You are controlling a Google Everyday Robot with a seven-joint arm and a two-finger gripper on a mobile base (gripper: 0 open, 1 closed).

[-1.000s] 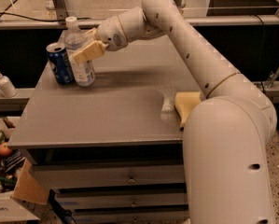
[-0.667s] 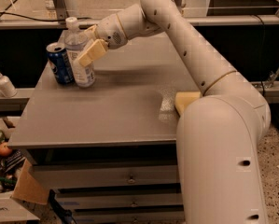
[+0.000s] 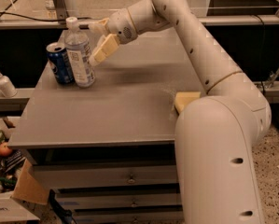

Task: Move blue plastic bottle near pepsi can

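Camera view: gripper (image 3: pixel 92 44) with its claw spread apart at blue plastic bottle (image 3: pixel 79 55), maybe brushing it; pepsi can (image 3: pixel 59 63) just beside.

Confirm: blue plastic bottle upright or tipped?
Upright: blue plastic bottle stands cap-up on the table beside the pepsi can; gripper, open, close beside it.

pepsi can (image 3: pixel 59 64): right edge behind blue plastic bottle (image 3: pixel 80 55) | pincer (image 3: pixel 98 39): beside bottle
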